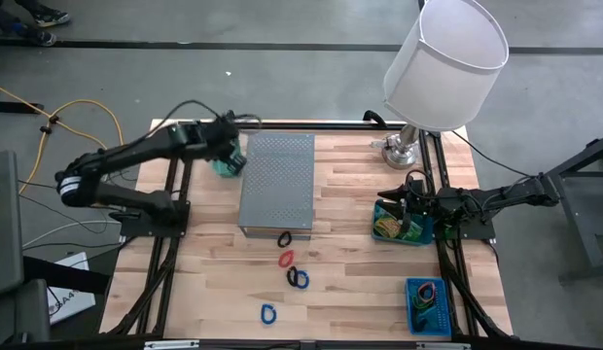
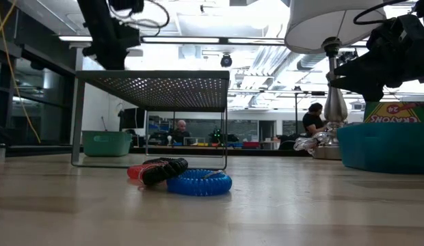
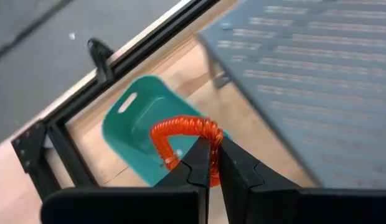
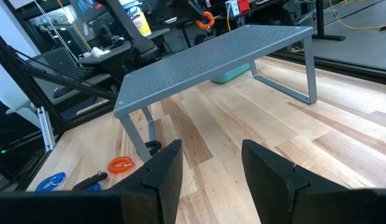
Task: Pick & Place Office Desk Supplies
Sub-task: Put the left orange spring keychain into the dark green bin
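Office desk supplies here are mostly coiled loops: the one in play is a red coil loop, clamped between the fingers of the left hand and hanging above a small teal bin. In the high view that bin sits at about ten o'clock from the middle of the tabletop, tight against the left edge of the grey perforated stand.

The step in hand looks like the drop. To do it well, the left hand should sit squarely over the bin's mouth, not over its rim or the stand's edge, and come low before letting go; a springy coil will likely bounce out if dropped from height.

Loose on the tabletop, from six to seven o'clock of the stand: a dark loop, a red loop, a blue and dark pair, then a blue loop.

The right hand waits with fingers apart at three o'clock, above a teal tray holding a crayon box. A blue tray lies at five o'clock, the lamp at one o'clock.
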`<state>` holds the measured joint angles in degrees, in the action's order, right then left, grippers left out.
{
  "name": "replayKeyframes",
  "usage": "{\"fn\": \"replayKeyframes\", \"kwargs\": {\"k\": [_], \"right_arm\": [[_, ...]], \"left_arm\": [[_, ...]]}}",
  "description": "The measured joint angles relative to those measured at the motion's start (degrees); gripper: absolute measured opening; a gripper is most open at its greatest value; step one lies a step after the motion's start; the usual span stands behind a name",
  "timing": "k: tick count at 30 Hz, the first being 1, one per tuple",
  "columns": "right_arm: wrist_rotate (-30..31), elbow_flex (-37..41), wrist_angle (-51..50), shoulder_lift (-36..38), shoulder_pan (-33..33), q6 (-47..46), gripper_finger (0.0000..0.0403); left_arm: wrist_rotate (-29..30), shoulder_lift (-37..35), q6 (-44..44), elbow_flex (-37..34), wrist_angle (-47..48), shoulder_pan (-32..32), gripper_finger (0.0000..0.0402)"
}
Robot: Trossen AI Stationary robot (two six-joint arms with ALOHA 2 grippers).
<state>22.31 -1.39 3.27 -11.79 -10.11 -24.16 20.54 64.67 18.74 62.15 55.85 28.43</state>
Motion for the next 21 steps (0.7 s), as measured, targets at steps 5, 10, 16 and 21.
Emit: {"fn": "replayKeyframes", "kwargs": {"k": [5,10,16,21], "right_arm": [[0.0,0.0,0.0,0.0,0.0,0.0,0.0153],[0.0,0.0,0.0,0.0,0.0,0.0,0.0153],[0.0,0.0,-0.02,0.0,0.0,0.0,0.0153],[0.0,0.0,0.0,0.0,0.0,0.0,0.0153]], "left_arm": [[-7.2,3.22,-4.87,-0.15,-1.25,10.39,0.001],[-12.52,9.68,-9.88,-0.15,-4.66,15.6,0.001],[-13.15,16.62,-10.42,-0.15,-6.54,17.59,0.001],[-13.34,18.81,-9.9,-0.15,-6.66,18.37,0.001]]}}
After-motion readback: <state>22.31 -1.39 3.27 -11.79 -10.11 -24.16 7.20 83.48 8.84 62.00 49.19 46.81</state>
